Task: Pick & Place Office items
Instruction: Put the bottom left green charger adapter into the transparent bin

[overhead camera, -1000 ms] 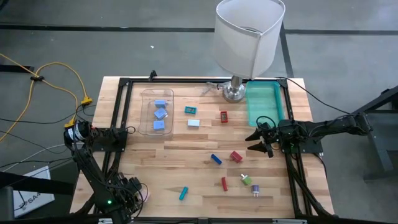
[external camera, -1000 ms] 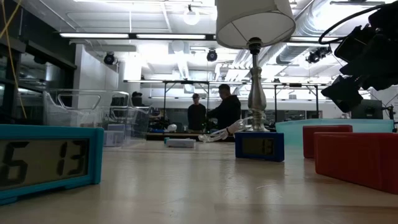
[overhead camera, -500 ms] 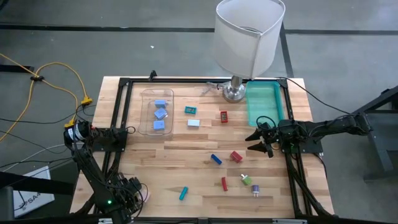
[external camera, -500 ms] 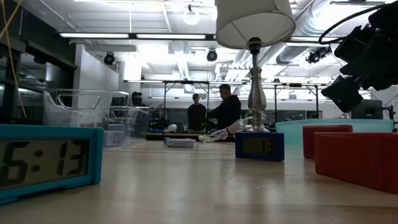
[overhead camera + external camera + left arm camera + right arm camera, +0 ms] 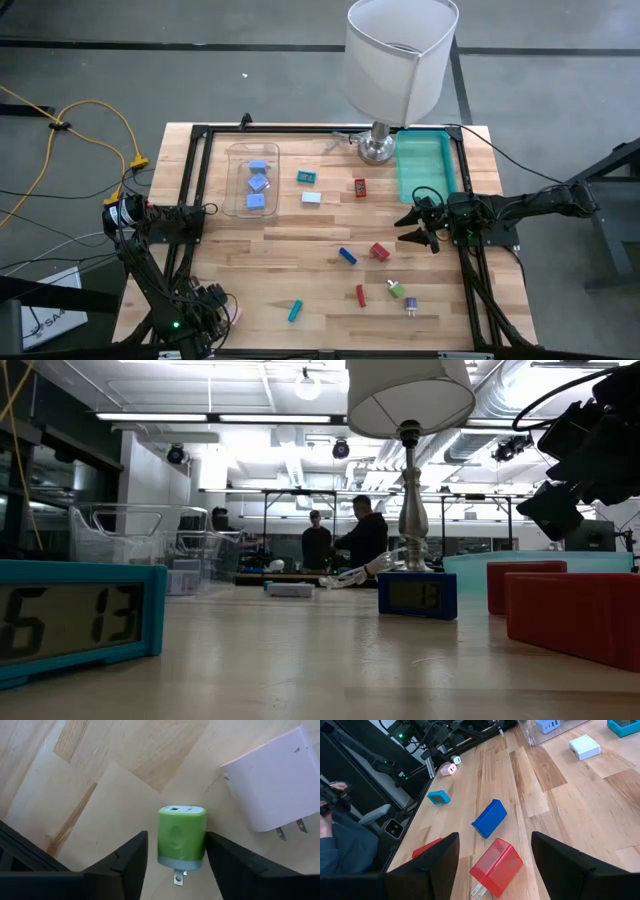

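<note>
Listing what you are seeing on the table (image 5: 300, 240), item by item.

- Left gripper (image 5: 176, 840): it is sitting low at the table's near left corner, partly open. Its fingers (image 5: 131, 857) are straddling a green charger (image 5: 182, 832). A sliver of wood is showing on one side of it, so nothing is being held.
- Green charger: it is lying flat on the wood with its prongs pointing back toward the wrist.
- Pink charger (image 5: 272, 785): it is lying just beside the green one, outside the fingers.
- Right gripper (image 5: 412, 226): it is hovering at the right edge near the teal bin (image 5: 425, 170), jaws standing wide and holding nothing.
- Clear tray (image 5: 232, 180): it is carrying three light blue blocks (image 5: 260, 183).
- Between tray and bin: a teal piece (image 5: 307, 177), a white block (image 5: 312, 197) and a red bit (image 5: 360, 187) are lying apart.
- Mid-table: a dark blue block (image 5: 347, 256) and a red charger (image 5: 380, 252) are resting near each other.
- Near edge: a teal stick (image 5: 295, 311), a red stick (image 5: 361, 294), a second green bit (image 5: 397, 291) and a small purple plug (image 5: 411, 305) are lying scattered.
- Lamp (image 5: 400, 60): it is standing at the far edge beside the bin.
</note>
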You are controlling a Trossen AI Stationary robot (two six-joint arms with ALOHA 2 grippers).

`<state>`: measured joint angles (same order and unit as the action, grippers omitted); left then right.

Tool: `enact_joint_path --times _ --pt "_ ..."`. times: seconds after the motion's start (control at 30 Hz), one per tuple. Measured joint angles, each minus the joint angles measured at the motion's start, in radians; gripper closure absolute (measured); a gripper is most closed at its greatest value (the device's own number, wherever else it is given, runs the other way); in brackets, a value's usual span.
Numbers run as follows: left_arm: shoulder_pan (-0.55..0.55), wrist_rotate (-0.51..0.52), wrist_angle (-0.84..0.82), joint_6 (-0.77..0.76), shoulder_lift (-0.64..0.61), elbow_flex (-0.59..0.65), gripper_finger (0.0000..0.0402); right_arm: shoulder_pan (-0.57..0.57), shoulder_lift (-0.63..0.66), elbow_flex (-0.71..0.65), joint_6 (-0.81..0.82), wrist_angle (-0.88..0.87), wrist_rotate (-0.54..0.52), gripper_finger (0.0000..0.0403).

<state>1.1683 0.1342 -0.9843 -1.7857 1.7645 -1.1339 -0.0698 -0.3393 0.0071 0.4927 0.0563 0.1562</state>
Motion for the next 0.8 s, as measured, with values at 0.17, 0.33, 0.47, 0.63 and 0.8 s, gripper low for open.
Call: enact_joint_path --times 0.17,0.33,0.47,0.63,0.8 --pt "0.000 0.001 -0.003 -0.019 0.000 0.000 0.0248 0.000 0.000 0.000 0.000 0.000 0.000 0.0167" --pt "0.000 -0.001 -0.004 -0.021 0.000 0.000 0.0259 0.000 0.000 0.000 0.000 0.000 0.000 0.0167" --pt "0.000 -0.002 -0.005 -0.021 0.000 0.000 0.0260 0.000 0.000 0.000 0.000 0.000 0.000 0.0167" --pt "0.000 -0.008 -0.016 -0.021 0.000 0.000 0.0261 0.000 0.000 0.000 0.000 0.000 0.000 0.0167" --pt "0.000 -0.027 -0.032 -0.022 0.000 0.000 0.0261 0.000 0.000 0.000 0.000 0.000 0.000 0.0167"
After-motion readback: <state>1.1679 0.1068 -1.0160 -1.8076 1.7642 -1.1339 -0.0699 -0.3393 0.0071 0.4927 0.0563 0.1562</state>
